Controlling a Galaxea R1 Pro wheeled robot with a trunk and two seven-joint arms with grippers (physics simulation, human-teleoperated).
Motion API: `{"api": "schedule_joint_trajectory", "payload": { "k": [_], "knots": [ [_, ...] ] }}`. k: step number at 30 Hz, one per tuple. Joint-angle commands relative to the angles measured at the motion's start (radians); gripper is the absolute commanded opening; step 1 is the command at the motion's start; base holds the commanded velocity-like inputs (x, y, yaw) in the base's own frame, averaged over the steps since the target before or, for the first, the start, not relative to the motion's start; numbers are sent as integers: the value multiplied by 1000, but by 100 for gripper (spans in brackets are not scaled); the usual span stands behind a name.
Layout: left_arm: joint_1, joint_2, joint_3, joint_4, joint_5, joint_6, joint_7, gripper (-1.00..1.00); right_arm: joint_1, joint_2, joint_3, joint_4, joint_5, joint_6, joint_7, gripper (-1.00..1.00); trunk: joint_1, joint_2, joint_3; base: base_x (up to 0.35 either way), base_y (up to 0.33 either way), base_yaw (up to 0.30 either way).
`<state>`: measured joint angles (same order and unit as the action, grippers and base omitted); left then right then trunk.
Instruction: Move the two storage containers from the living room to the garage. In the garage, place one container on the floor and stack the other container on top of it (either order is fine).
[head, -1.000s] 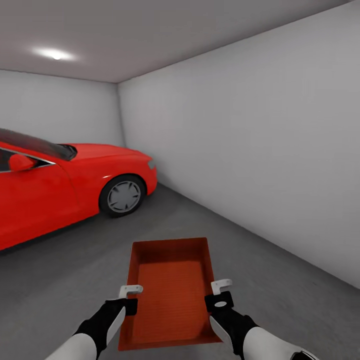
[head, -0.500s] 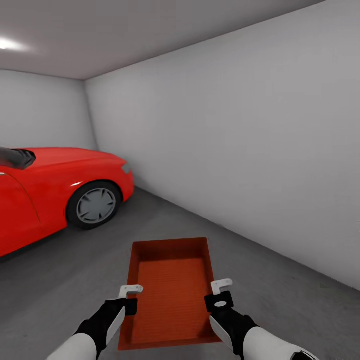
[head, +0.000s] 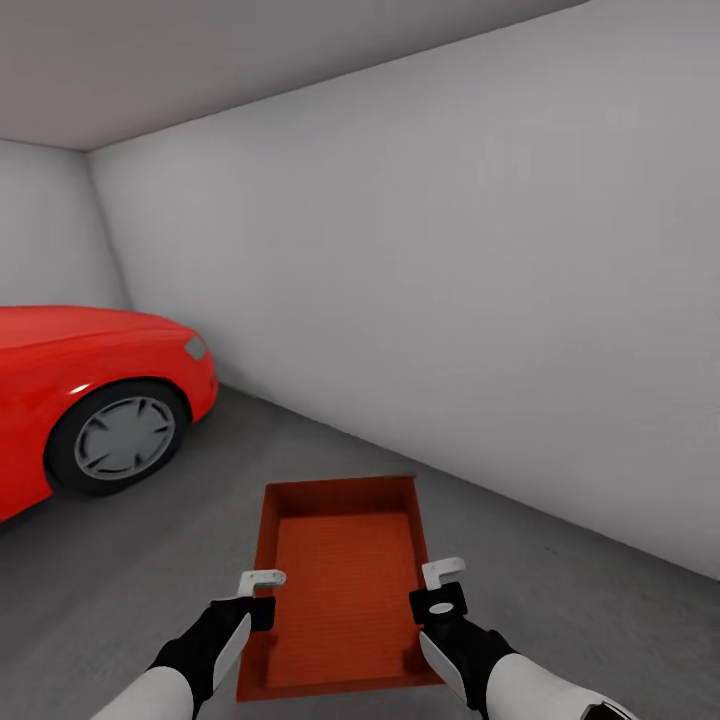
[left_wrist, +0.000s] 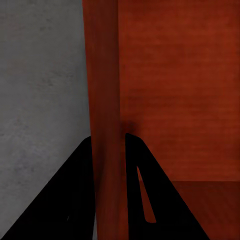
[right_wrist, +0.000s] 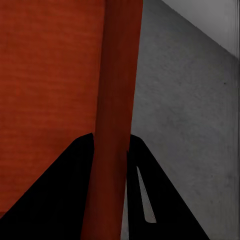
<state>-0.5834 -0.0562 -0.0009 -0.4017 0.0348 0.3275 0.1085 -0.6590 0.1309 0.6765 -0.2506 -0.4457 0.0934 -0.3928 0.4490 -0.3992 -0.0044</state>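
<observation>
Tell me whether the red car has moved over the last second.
No. The red car slides left in the head view, but the wall corner slides left with it, so the camera turned right; the car holds its place beside that corner.

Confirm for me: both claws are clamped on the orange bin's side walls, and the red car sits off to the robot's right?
Not quite. The red car sits to the robot's left, as the head view shows. Both the left claw and right claw do clamp the orange bin.

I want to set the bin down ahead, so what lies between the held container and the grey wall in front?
In the head view, only bare concrete floor lies between the container and the wall; the red car stands off to the left.
</observation>
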Motion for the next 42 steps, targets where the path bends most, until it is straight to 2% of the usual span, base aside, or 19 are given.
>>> {"api": "schedule_joint_trajectory", "payload": {
  "k": [1,42],
  "knots": [
    [0,-1,9,-3,-13,7,6,-100,-1,6,-2,-10,-10,6,14,-100,1,-1,0,321,0,-283],
    [0,-1,9,-3,-13,7,7,-100,-1,6,-2,-10,-10,6,14,-100,1,-1,0,321,0,-283]
  ]
}}
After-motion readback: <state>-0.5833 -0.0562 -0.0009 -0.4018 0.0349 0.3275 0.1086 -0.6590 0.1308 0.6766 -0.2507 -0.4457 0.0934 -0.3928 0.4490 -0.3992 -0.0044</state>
